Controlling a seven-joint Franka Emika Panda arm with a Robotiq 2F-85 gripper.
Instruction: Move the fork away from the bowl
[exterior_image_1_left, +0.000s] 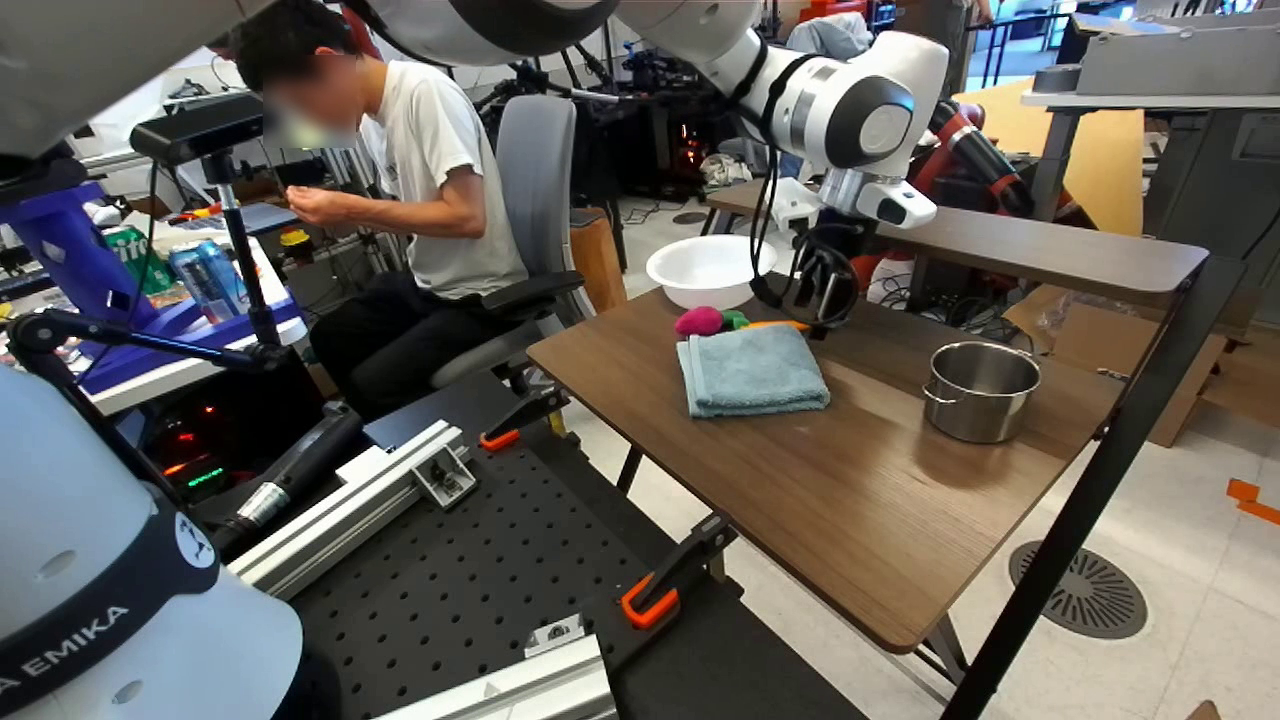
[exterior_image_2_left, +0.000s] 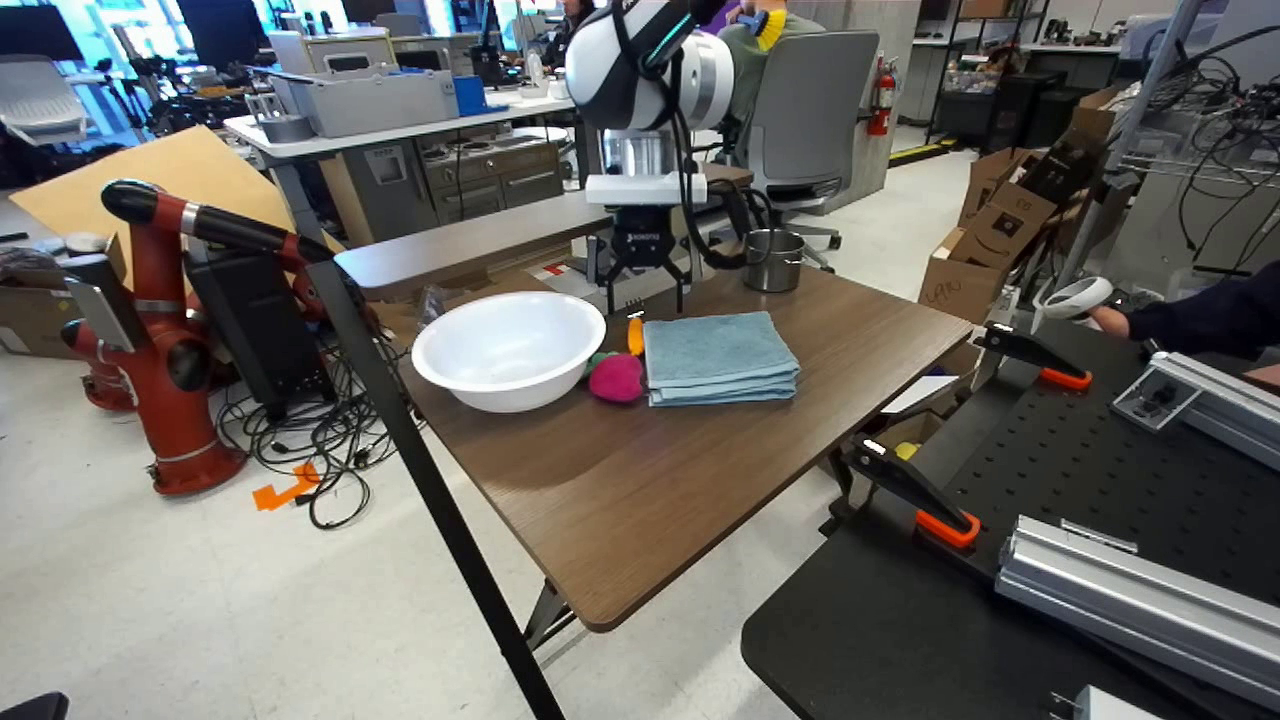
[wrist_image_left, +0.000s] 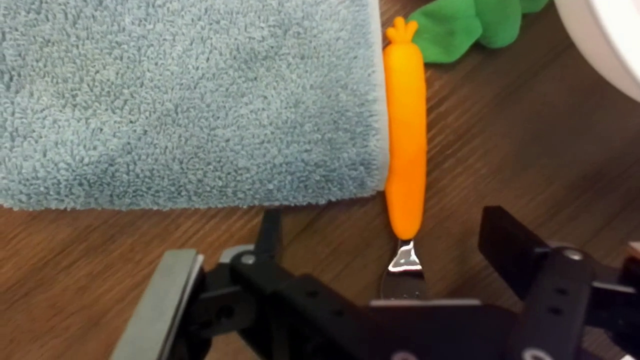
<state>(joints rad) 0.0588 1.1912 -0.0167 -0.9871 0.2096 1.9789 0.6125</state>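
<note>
My arm (exterior_image_1_left: 690, 25) reaches out high and bends down at the wrist, so my hand (exterior_image_2_left: 645, 298) points straight down above the table (exterior_image_2_left: 640, 490). My fingers (wrist_image_left: 507, 250) stand wide apart; in the wrist view the fork (wrist_image_left: 406, 140) shows between them, lying below on the table, its orange handle along the edge of the folded towel (wrist_image_left: 190, 100), its tines hidden by my hand. Past the handle's end come the green leaves (wrist_image_left: 450, 30) of a pink toy (exterior_image_2_left: 617, 378), then the white bowl (exterior_image_2_left: 510, 345) just beside them. On my other side the metal pot (exterior_image_1_left: 985, 405) stands well apart.
</note>
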